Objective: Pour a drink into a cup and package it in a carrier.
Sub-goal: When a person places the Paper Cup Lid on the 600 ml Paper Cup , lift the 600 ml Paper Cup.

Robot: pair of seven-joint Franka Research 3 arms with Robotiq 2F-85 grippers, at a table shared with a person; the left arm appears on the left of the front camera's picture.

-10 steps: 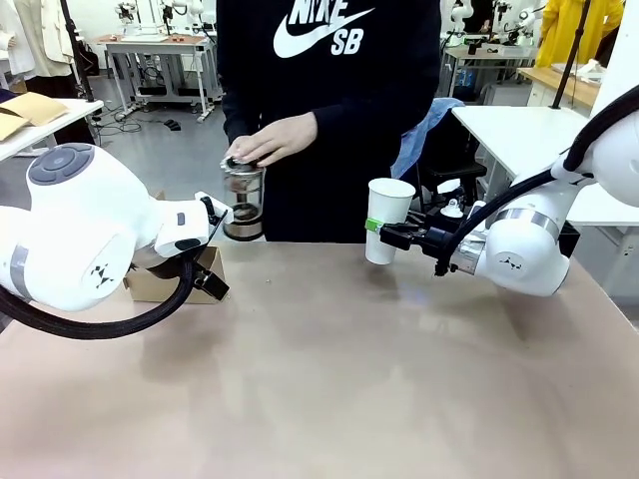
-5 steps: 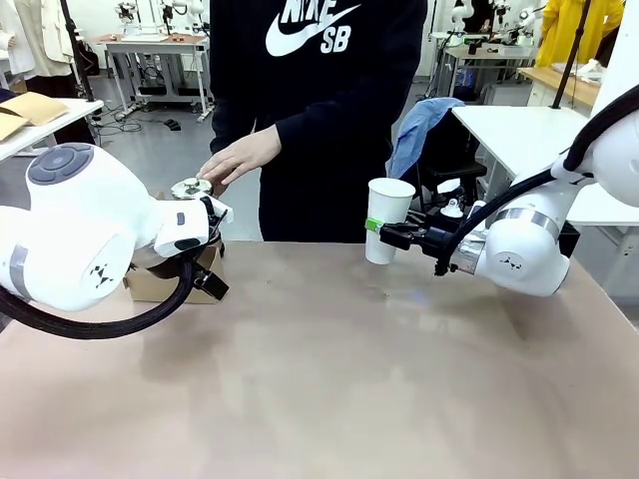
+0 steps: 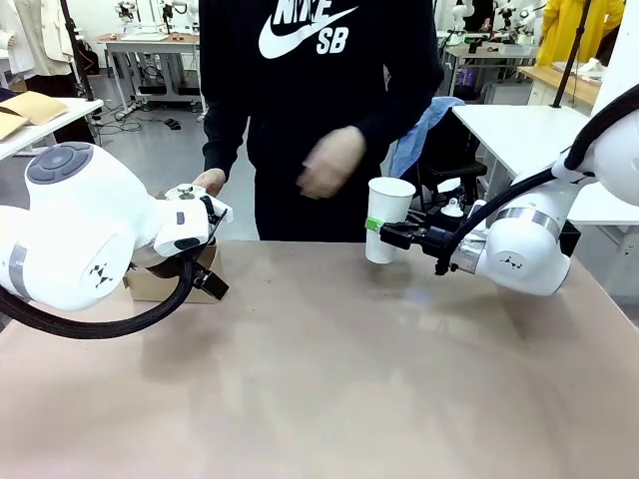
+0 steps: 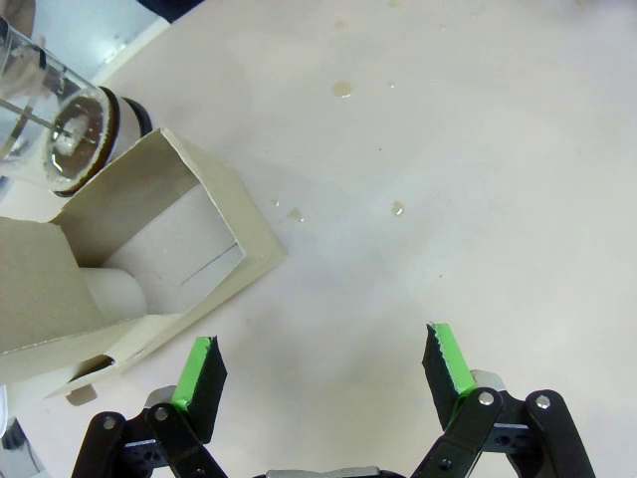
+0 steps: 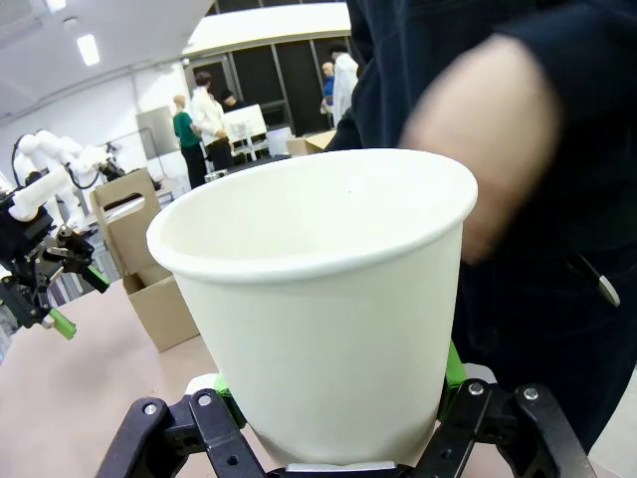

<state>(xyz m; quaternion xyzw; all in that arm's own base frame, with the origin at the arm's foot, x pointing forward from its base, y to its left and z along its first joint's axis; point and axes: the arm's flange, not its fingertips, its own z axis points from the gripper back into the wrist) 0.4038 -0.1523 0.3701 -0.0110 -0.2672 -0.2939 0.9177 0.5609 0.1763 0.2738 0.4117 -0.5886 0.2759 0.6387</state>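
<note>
My right gripper (image 3: 383, 232) is shut on the white paper cup (image 3: 387, 219), holding it upright just above the table at the far right. In the right wrist view the cup (image 5: 328, 319) has no lid and its inside looks bare. The brown cardboard carrier (image 4: 129, 259) lies below and left of my open left gripper (image 4: 323, 366), and it also sits behind my left arm as the carrier (image 3: 150, 284). The glass pitcher (image 4: 60, 129) stands just beyond the carrier. A person's hand (image 3: 207, 182) rests on its metal lid (image 3: 188, 190). I cannot make out the drink.
The person stands at the far edge, with the other hand (image 3: 332, 164) blurred in the air near the cup. Small drops (image 4: 343, 90) dot the table beyond my left gripper. A white side table (image 3: 519, 130) stands at the back right.
The person has carried the pitcher leftwards and down behind my left arm. Their other hand has swung towards the cup. Neither arm has moved.
</note>
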